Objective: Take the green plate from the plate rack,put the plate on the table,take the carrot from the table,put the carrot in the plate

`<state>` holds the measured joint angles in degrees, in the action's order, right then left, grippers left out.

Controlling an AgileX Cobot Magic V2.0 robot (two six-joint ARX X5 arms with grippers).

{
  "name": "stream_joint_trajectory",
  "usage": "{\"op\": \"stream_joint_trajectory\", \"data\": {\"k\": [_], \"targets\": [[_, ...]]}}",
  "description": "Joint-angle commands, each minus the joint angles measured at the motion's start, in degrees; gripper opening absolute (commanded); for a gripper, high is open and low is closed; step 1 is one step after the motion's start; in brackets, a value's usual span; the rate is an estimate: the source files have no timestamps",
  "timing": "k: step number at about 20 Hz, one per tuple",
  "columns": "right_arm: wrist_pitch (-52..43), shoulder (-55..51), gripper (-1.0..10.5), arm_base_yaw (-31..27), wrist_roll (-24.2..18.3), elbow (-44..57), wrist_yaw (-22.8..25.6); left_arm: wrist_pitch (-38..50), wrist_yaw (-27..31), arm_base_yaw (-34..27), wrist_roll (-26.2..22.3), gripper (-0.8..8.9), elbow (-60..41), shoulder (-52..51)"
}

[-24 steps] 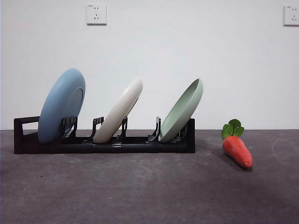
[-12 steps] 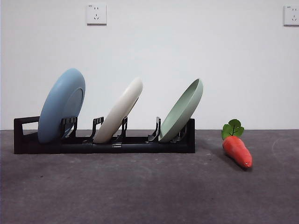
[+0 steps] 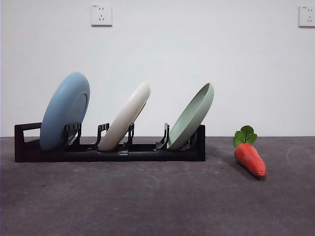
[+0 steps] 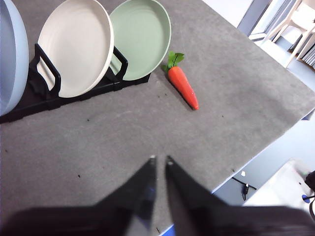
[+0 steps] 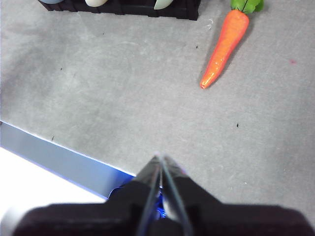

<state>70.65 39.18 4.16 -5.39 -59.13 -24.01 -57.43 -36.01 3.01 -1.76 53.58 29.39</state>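
The green plate [image 3: 193, 117] leans in the right end slot of the black plate rack [image 3: 110, 150]; it also shows in the left wrist view [image 4: 141, 37]. The carrot [image 3: 249, 157] lies on the table [image 3: 157, 201] to the right of the rack, leaves toward the wall. It shows in the left wrist view [image 4: 183, 86] and the right wrist view [image 5: 225, 42]. My left gripper [image 4: 160, 160] is shut and empty, high above the table's front part. My right gripper [image 5: 161, 157] is shut and empty, above the table's front edge. Neither arm shows in the front view.
A light blue plate [image 3: 65, 110] and a cream-white plate [image 3: 127, 117] stand in the rack's other slots. The table's front edge [image 5: 59, 155] lies below the right gripper. A chair [image 4: 301, 19] stands beyond the table's side.
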Motion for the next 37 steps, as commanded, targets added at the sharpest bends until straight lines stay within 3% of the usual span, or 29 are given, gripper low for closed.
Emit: {"op": "stream_joint_trajectory", "data": {"k": [1,2,3,6,9,12,16,21,24,28,37], "targets": [[-0.3,-0.1,4.0,0.2,0.6,-0.2,0.1,-0.1,-0.3,0.0,-0.8,5.58,0.1,0.5],[-0.3,-0.1,6.0,0.2,1.1,-0.2,0.1,-0.1,-0.4,0.0,-0.8,6.00,0.1,0.5],[-0.3,-0.1,7.0,0.2,1.3,-0.2,0.1,-0.1,-0.6,0.1,-0.8,5.98,0.1,0.7],[-0.3,-0.1,6.9,0.2,1.5,-0.2,0.0,1.2,-2.1,0.9,-0.6,5.98,0.2,1.7],[-0.3,-0.1,6.9,0.2,2.0,-0.2,-0.1,8.3,-6.5,2.4,4.2,5.98,0.2,4.5],[-0.3,-0.1,6.9,0.2,2.1,-0.2,0.0,13.9,-6.2,6.4,6.5,5.98,2.2,9.0],[-0.3,0.2,6.9,0.2,2.1,-0.2,0.0,18.4,0.5,15.5,6.5,5.97,9.6,19.2],[-0.3,0.2,6.9,0.2,2.1,-0.2,0.0,27.0,15.2,29.5,6.2,5.97,20.0,35.3],[-0.3,0.2,6.9,0.2,2.1,-0.2,0.1,32.9,21.1,34.6,4.9,5.96,25.3,45.2],[-0.3,0.2,6.9,0.2,2.1,-0.2,0.2,38.8,29.5,38.1,1.2,5.96,31.6,57.4],[-0.3,0.2,6.9,0.1,2.6,-0.2,0.3,55.9,33.0,38.6,-1.4,5.95,34.7,77.2]]}}
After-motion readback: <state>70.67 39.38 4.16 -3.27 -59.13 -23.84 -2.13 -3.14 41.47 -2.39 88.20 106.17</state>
